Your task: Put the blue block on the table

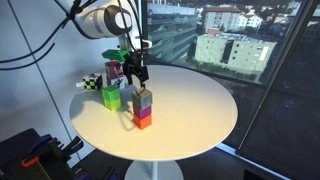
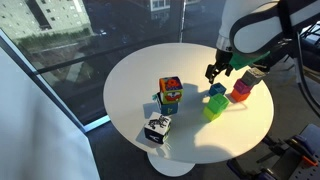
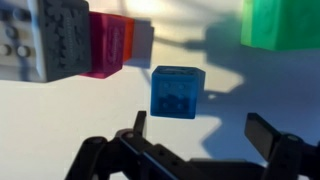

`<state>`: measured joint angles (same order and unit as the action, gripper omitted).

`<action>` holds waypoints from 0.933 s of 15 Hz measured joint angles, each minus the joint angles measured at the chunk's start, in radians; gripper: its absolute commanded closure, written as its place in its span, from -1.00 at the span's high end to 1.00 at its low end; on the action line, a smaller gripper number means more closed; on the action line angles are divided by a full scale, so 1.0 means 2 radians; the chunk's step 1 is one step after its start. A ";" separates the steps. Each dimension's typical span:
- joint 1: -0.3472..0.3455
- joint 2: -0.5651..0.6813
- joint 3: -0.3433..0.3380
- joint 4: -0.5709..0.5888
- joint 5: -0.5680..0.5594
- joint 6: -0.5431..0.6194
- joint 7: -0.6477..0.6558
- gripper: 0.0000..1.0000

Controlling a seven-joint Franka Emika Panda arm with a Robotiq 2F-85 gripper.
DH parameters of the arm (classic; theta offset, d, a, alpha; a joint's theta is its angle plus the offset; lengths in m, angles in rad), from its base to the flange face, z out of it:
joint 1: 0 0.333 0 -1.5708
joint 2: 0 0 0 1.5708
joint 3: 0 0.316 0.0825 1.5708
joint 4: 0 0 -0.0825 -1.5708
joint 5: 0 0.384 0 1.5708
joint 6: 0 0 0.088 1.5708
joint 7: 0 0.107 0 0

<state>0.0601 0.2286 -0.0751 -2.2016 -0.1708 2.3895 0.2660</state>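
The blue block [image 3: 177, 90] sits on the white table [image 3: 60, 120], seen from above in the wrist view, just beyond my fingertips. In an exterior view it [image 2: 217, 90] lies next to the lime-green cube [image 2: 213, 108]. My gripper [image 3: 200, 132] is open and empty, with its fingers spread wider than the block and clear of it. In both exterior views the gripper [image 2: 213, 72] [image 1: 135, 70] hangs above the table, well in from its rim. In an exterior view a stack of cubes hides the block.
A magenta cube [image 2: 240, 92] and a green block [image 2: 248, 78] stand close behind the blue block. A stack of colourful cubes [image 2: 170, 95] [image 1: 143, 107] stands mid-table. A black-and-white patterned cube [image 2: 157, 128] sits near the rim. Windows are behind the table [image 1: 190, 110].
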 measured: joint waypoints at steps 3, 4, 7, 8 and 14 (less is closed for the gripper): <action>0.002 -0.022 0.002 0.000 0.000 -0.041 0.001 1.00; 0.002 -0.029 0.004 0.000 0.000 -0.056 0.001 1.00; 0.001 -0.051 0.010 -0.001 0.000 -0.100 0.001 1.00; 0.002 -0.059 0.012 -0.001 0.000 -0.114 0.001 1.00; 0.001 -0.118 0.030 -0.007 0.000 -0.219 0.001 1.00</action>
<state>0.0630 -0.0079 -0.0155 -2.2147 -0.1707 1.9518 0.2678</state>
